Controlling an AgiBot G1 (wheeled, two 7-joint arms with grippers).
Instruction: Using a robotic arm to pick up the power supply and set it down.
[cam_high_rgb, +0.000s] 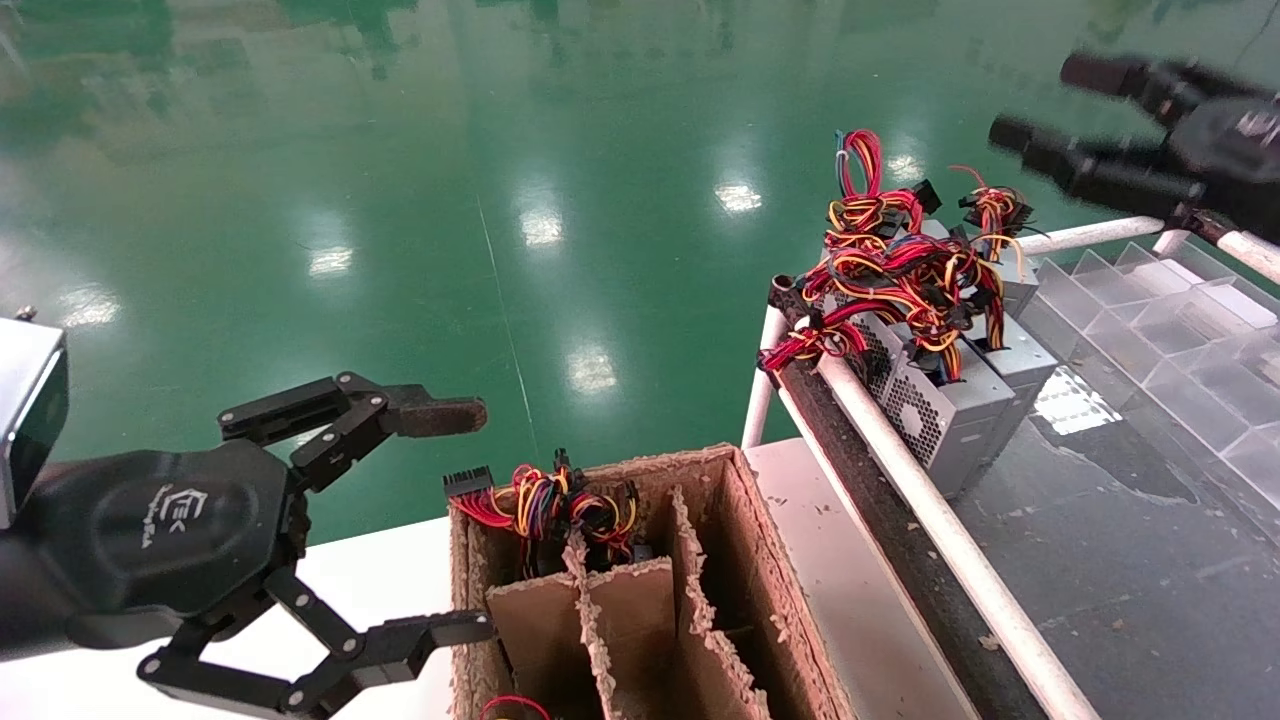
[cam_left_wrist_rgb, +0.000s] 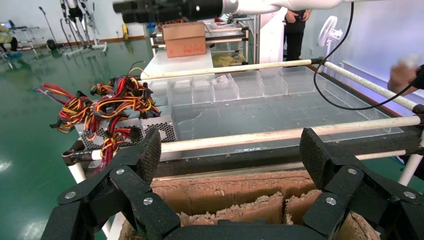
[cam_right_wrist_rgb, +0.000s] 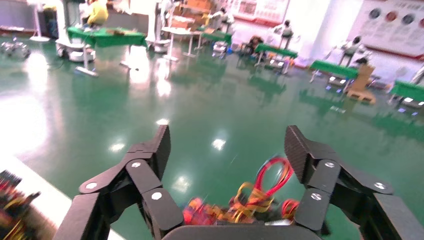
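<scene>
Here both of your grippers hang empty, jaws wide apart.

Your right gripper (cam_high_rgb: 1040, 105) hovers above and beyond the power supply (cam_high_rgb: 940, 400), touching nothing; that grey box stands with others alike at the far end of the railed desk (cam_high_rgb: 1100, 560), wires (cam_high_rgb: 900, 270) bunched on top. Your left gripper (cam_high_rgb: 478, 520) idles beside the cardboard box (cam_high_rgb: 760, 540), holding nothing.
</scene>
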